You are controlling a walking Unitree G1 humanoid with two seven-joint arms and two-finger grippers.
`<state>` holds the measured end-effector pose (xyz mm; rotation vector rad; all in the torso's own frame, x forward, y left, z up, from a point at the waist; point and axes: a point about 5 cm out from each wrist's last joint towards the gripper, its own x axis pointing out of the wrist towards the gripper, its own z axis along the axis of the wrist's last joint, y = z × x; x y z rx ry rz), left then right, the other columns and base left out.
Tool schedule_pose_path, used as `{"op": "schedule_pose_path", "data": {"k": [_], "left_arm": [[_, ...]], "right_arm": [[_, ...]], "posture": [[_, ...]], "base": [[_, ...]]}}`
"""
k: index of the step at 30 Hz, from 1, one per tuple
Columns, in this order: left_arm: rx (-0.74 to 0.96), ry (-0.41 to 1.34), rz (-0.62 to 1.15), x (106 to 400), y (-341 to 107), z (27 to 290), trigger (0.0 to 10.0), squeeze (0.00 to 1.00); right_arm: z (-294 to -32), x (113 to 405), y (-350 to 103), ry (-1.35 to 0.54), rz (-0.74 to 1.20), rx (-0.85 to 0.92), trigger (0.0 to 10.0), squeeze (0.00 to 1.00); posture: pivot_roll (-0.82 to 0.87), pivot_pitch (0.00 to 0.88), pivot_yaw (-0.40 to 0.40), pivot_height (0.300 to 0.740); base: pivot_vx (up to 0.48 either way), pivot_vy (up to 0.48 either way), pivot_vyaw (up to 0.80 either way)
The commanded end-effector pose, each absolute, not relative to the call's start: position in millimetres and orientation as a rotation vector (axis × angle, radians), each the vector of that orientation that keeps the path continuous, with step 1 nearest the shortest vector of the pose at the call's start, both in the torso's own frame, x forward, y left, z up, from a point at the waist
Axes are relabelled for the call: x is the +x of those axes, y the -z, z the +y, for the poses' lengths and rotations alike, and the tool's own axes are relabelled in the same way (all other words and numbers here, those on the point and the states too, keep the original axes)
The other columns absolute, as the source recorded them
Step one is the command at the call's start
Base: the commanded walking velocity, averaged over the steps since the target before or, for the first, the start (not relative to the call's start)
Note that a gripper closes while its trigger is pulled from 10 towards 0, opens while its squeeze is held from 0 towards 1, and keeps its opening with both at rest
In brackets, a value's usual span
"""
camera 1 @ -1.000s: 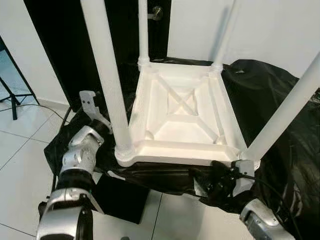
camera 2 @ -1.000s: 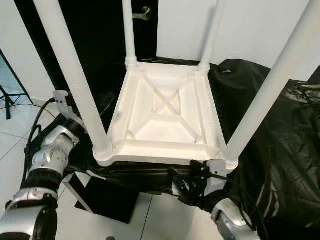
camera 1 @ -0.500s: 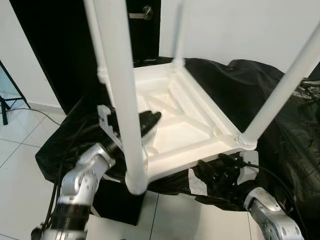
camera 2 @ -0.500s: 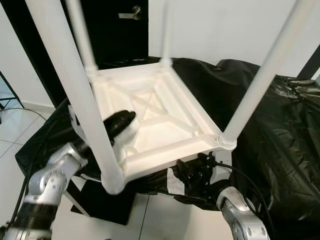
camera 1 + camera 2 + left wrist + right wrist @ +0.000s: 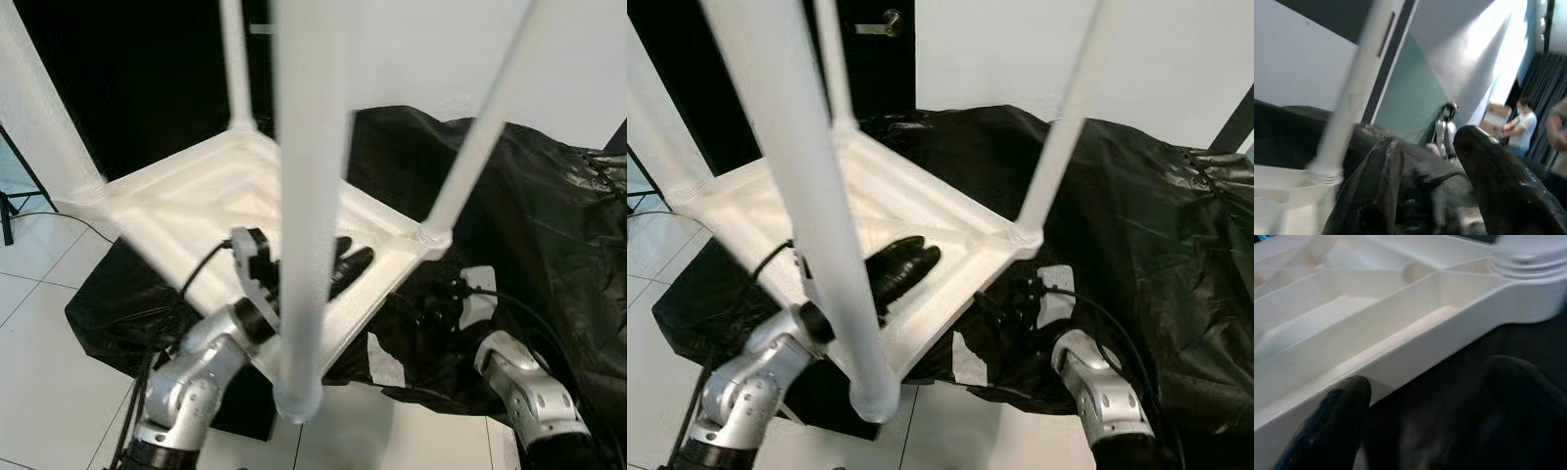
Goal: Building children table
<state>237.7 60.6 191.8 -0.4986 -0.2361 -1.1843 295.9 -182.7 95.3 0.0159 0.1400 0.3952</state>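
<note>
The white children's table (image 5: 186, 201) lies upside down on black sheeting, one corner towards me, its legs pointing up. The nearest leg (image 5: 309, 196) rises blurred through the middle of the picture. My left gripper (image 5: 343, 269) reaches over the near rim into the ribbed underside just beside that leg; in the left wrist view its fingers (image 5: 1376, 191) stand apart, open and holding nothing. My right gripper (image 5: 1014, 299) sits low under the right rim, below the right corner leg (image 5: 470, 147). Its fingertips (image 5: 1347, 426) are spread, open, right against the rim (image 5: 1449, 333).
Crumpled black plastic sheet (image 5: 529, 196) covers the support and spreads to the right. A black door with a handle (image 5: 884, 22) and a white wall stand behind. Tiled floor (image 5: 39, 323) lies at the left. People (image 5: 1520, 127) stand far off in the left wrist view.
The table has turned so that its near-left corner and leg now face me. My left gripper has come from outside the left side over the rim into the underside. The right gripper stays under the right rim.
</note>
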Motion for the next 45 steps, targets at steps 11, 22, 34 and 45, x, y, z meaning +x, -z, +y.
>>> {"op": "schedule_pose_path", "data": {"k": [11,22,34,45], "left_arm": [[-0.392,1.186,-0.248,249.1,-193.8,8.9,10.0,0.00],[-0.154,1.212,-0.189,264.2,-183.2,58.3,10.0,0.00],[0.130,1.227,-0.084,269.1,-177.2,132.0,10.0,0.00],[0.251,1.278,0.069,251.8,-174.7,179.0,10.0,0.00]], "right_arm": [[-190.9,307.1,-96.2,-0.330,0.089,-0.004,10.0,0.00],[-208.6,288.7,-99.1,-0.170,0.016,-0.034,10.0,0.00],[-210.3,273.5,-112.7,-0.168,-0.061,-0.083,10.0,0.00],[-214.0,259.5,-124.7,-0.224,-0.081,-0.106,10.0,0.00]], "posture": [[-0.01,0.000,-0.027,0.740],[-0.03,0.000,0.013,0.740],[-0.01,0.000,0.008,0.740],[0.00,0.000,-0.009,0.740]], "base": [[0.000,0.000,0.00],[0.000,0.000,0.00],[0.000,0.000,0.00],[0.000,0.000,0.00]]}}
